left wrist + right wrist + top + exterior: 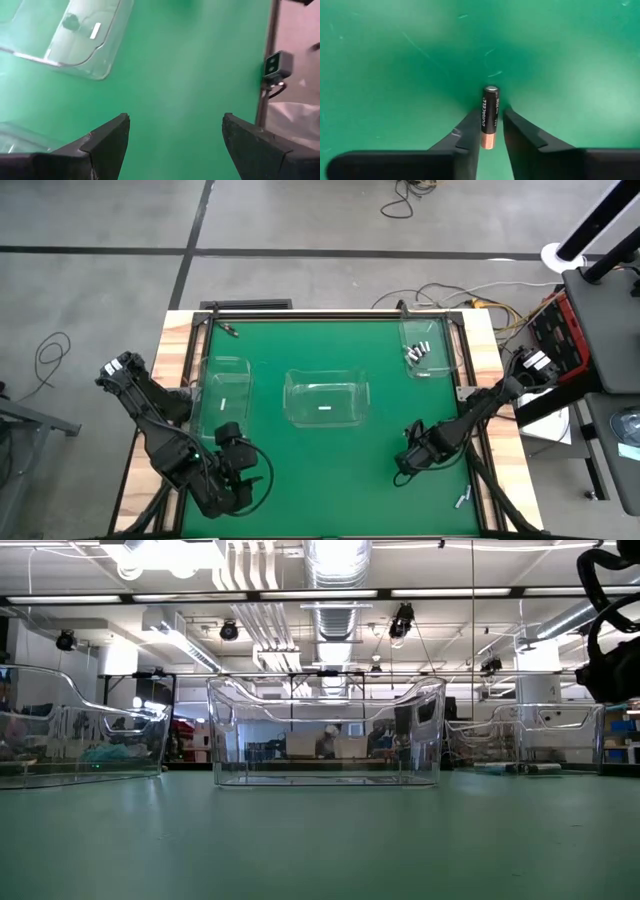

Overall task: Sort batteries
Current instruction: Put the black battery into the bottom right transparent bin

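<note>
My right gripper (410,459) is low over the green mat toward the front right, shut on a black-and-copper battery (490,116). My left gripper (236,467) stands open over the mat at the front left, with nothing between its fingers (172,135). Three clear bins stand on the mat. The left bin (222,388) and the middle bin (326,398) each hold one pale battery (324,408). The far-right bin (428,348) holds several batteries (417,352). Two loose batteries (462,500) lie near the front right edge. My right gripper pinches the battery between its two fingers, on the black body. The battery lies along the fingers, and part of its black body and its silver cap (491,90) stick out past the fingertips. I cannot tell whether the battery touches the mat.
A small dark object (230,331) lies at the far left corner of the mat. A black frame rail (330,315) runs along the far edge, and wooden borders (178,350) flank the mat. Bare mat lies between the two grippers, in front of the middle bin.
</note>
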Action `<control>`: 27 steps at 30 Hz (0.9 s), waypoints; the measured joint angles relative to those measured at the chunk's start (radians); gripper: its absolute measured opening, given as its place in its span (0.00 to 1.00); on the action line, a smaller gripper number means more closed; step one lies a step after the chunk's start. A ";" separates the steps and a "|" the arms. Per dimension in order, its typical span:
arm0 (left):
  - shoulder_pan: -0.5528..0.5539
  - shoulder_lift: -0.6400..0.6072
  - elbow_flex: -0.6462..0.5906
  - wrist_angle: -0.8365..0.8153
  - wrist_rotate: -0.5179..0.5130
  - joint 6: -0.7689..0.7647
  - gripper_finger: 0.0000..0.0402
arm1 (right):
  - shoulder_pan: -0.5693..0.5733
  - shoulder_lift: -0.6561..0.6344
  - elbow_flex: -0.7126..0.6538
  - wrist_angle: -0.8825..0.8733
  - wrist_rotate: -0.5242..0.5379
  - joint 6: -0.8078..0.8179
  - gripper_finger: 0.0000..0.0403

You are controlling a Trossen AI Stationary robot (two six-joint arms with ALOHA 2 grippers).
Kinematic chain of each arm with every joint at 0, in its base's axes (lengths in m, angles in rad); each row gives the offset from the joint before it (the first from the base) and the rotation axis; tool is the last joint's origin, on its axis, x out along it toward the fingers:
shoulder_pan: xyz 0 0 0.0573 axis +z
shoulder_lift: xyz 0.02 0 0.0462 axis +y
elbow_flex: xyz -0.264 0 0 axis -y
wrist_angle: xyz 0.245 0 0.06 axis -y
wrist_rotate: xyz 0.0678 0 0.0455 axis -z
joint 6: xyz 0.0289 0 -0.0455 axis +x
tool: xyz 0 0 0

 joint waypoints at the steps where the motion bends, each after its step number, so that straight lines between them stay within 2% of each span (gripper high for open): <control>1: 0.000 0.000 0.000 0.011 -0.005 0.003 0.73 | -0.003 0.000 -0.001 0.001 0.000 -0.011 0.10; 4: 0.000 0.000 0.000 0.052 -0.032 0.011 0.73 | -0.006 -0.006 0.000 0.001 -0.003 -0.062 0.05; 8: 0.000 0.000 0.000 0.105 -0.034 0.011 0.73 | -0.018 -0.033 0.063 -0.038 -0.014 -0.125 0.05; 13: 0.002 0.000 0.000 0.117 -0.034 0.018 0.73 | -0.061 -0.065 0.297 -0.241 -0.013 -0.237 0.05; 17: 0.012 -0.001 0.000 0.116 -0.033 0.040 0.73 | -0.126 -0.046 0.535 -0.314 0.081 -0.390 0.05; 21: 0.033 -0.005 0.000 0.114 -0.033 0.069 0.73 | -0.226 0.015 0.696 -0.330 0.197 -0.543 0.05; 27: 0.040 -0.005 0.000 0.108 -0.034 0.082 0.73 | -0.395 0.175 0.854 -0.337 0.183 -0.742 0.05</control>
